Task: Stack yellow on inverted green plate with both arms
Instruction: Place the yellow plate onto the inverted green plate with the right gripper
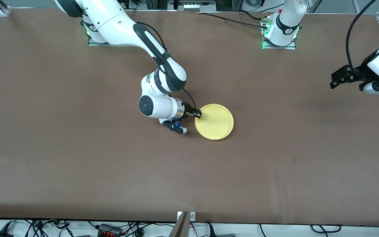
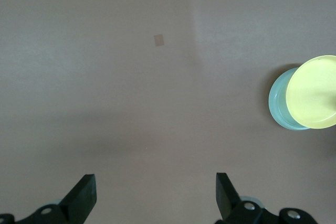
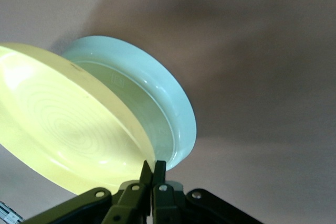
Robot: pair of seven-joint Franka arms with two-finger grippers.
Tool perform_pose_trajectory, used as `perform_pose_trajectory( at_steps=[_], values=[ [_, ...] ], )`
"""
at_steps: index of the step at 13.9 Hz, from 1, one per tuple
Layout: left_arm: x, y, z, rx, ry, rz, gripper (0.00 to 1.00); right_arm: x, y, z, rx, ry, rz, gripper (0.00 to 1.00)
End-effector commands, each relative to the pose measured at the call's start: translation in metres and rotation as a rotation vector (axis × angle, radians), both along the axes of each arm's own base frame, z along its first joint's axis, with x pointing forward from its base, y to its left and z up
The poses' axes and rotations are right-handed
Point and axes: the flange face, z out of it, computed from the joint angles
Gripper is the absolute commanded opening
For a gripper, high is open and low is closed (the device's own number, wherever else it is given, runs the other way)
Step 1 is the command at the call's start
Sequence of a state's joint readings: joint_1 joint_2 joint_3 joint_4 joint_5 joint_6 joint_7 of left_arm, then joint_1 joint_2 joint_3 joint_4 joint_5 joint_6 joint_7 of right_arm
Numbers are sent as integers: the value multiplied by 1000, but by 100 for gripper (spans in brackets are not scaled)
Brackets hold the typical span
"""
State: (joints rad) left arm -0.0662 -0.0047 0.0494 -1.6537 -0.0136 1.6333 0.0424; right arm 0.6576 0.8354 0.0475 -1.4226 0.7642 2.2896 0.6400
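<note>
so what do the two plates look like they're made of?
Yellow plate: likely molded plastic, semi-gloss; plain colour, faint concentric rings, soft sheen. The right gripper pinches its rim. Green plate: likely the same, though glazed ceramic can't be excluded; inverted, smooth underside with a small molded stamp.

White black-banded arms [image 1: 123, 26], black cables.

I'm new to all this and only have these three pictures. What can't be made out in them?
- Front view: the round pale mint-green plate is wholly hidden under the round yellow plate.
- Whether the yellow plate rests on the green one or hangs just above it: no view settles this.
- Right wrist view: the right gripper pinches the yellow plate's rim; the fingers hide part of the rim.
- Left wrist view: the open left gripper, waiting over bare table, is cut off by the frame edge.
</note>
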Motion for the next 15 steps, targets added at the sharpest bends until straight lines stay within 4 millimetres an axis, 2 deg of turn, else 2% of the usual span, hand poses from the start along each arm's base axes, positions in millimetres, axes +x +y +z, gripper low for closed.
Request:
perform_pose_trajectory(
  at_steps=[1,3,15],
  values=[
    [-3,-2,4,3,-11,-21,100,1,4,-7,-2,23,-38,0],
    [-3,-7,5,3,-14,-30,100,-5,11,-9,-5,25,-30,0],
    [-4,-10,7,2,-8,-35,100,-14,3,-28,-36,57,-22,0]
  ],
)
